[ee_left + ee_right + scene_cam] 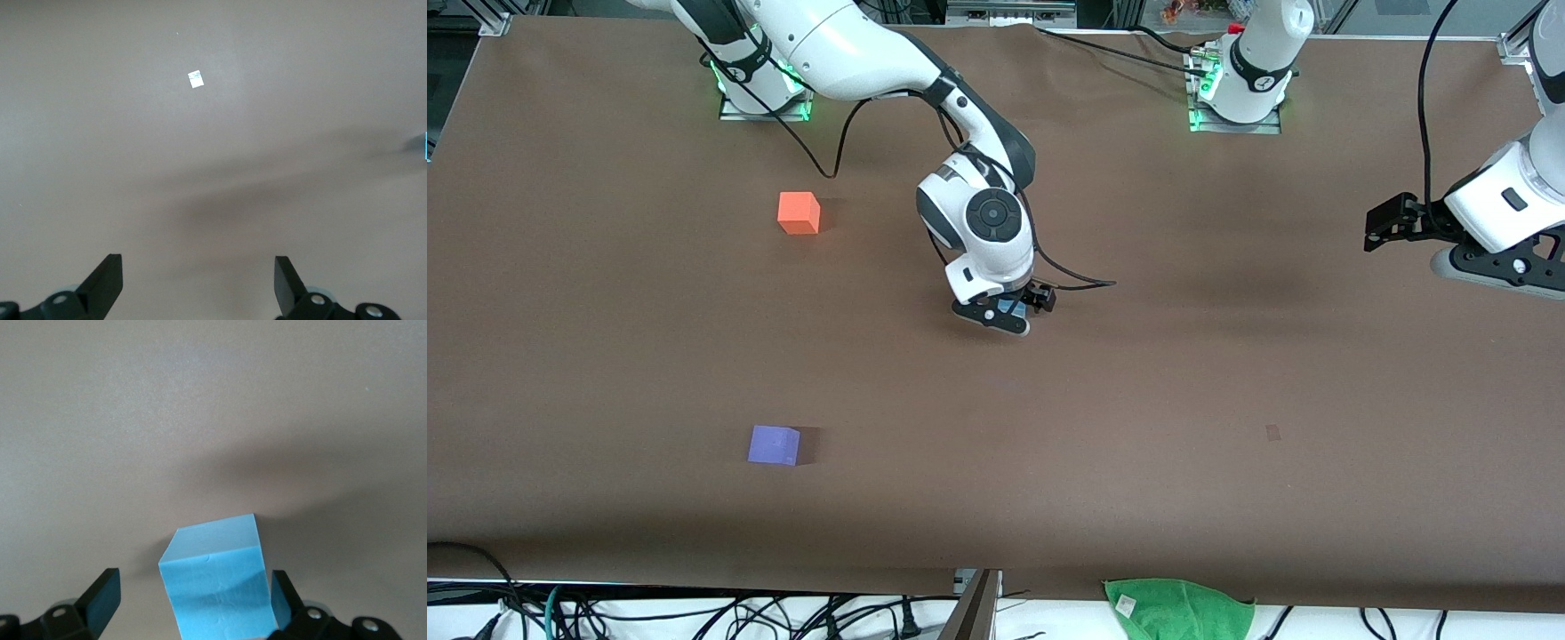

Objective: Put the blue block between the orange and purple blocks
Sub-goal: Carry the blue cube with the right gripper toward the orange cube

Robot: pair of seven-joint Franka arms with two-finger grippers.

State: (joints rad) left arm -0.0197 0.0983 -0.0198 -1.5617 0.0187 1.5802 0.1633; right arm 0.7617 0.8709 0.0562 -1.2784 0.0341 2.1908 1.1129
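Note:
The blue block (1010,307) sits on the brown table near its middle, mostly hidden under my right hand. In the right wrist view the blue block (217,577) lies between the open fingers of my right gripper (192,581): one finger is close against its side, the other stands apart. My right gripper (1003,316) is low over the block. The orange block (799,213) stands toward the right arm's end, farther from the front camera. The purple block (774,445) stands at the same end, nearer to the camera. My left gripper (198,267) is open and empty over bare table.
My left arm (1498,265) waits at its own end of the table. A small tag (195,79) lies on the table below it and also shows in the front view (1272,432). A green cloth (1178,607) lies at the table's near edge.

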